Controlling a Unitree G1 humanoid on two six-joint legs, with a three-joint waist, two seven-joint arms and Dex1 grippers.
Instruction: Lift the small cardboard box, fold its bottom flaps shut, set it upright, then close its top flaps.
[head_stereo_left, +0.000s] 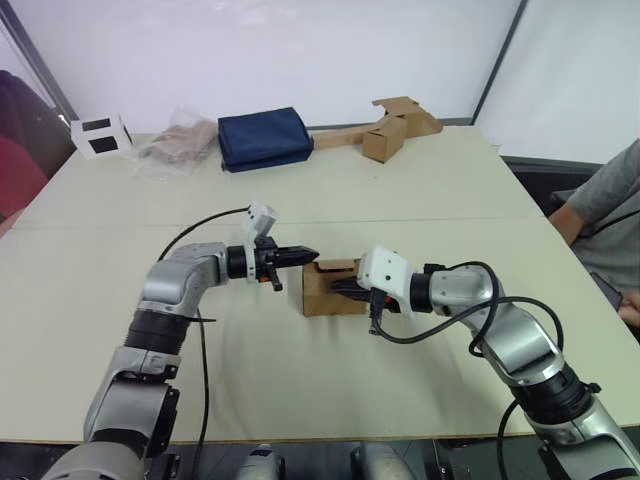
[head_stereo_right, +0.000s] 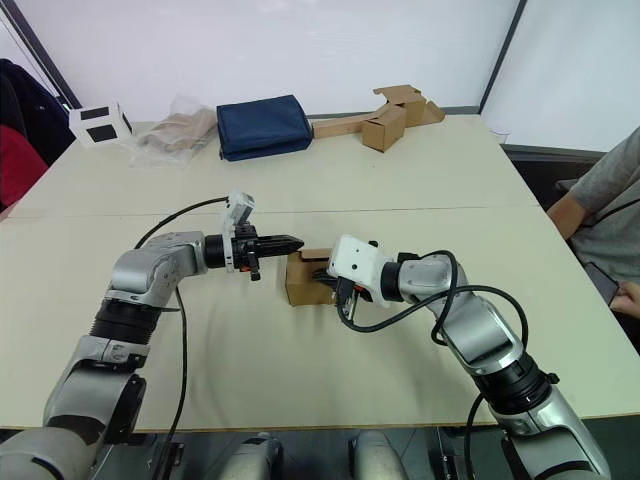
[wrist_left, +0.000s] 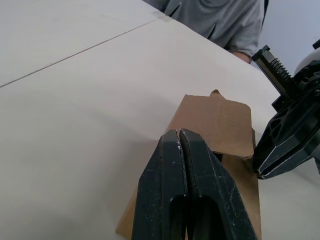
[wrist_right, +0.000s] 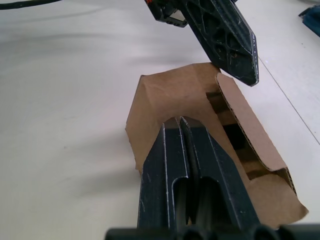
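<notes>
The box (head_stereo_left: 331, 288) sits on the tabletop (head_stereo_left: 420, 190) about dead centre, standing upright; the left gripper (head_stereo_left: 308, 254) hovers just off its 11 o'clock corner with fingers (wrist_left: 182, 185) pressed together, pinching nothing. The right gripper (head_stereo_left: 343, 287) comes in from 3 o'clock with its fingers (wrist_right: 192, 165) also pressed together, tips poked against the box's open end beside a flap (wrist_right: 250, 130); another box (head_stereo_left: 385, 137) sits way off at 12 o'clock.

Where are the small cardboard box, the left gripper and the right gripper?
small cardboard box (head_stereo_left: 320, 292): left eye view, front wall.
left gripper (head_stereo_left: 312, 254): left eye view, fingertips.
right gripper (wrist_right: 180, 121): right wrist view, fingertips.
</notes>
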